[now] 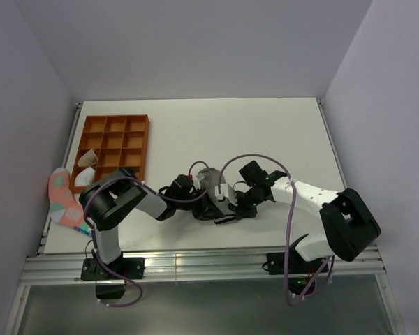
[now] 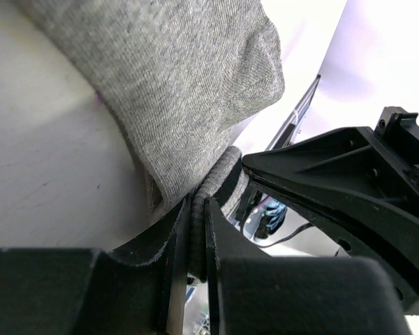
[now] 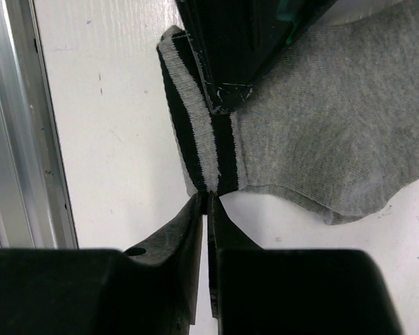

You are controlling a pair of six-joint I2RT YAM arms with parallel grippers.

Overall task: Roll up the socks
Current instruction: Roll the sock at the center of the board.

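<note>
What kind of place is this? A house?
Probably a robot lab booth, not a home: plain grey walls box in a white table, and two black-and-white robot arms are bolted at its near edge.

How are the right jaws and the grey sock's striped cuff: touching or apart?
Touching. In the right wrist view, the right gripper has its jaws pinched on the grey sock at the cuff edge.

The grey sock is knit cloth, the fingers matt black plastic.
</note>
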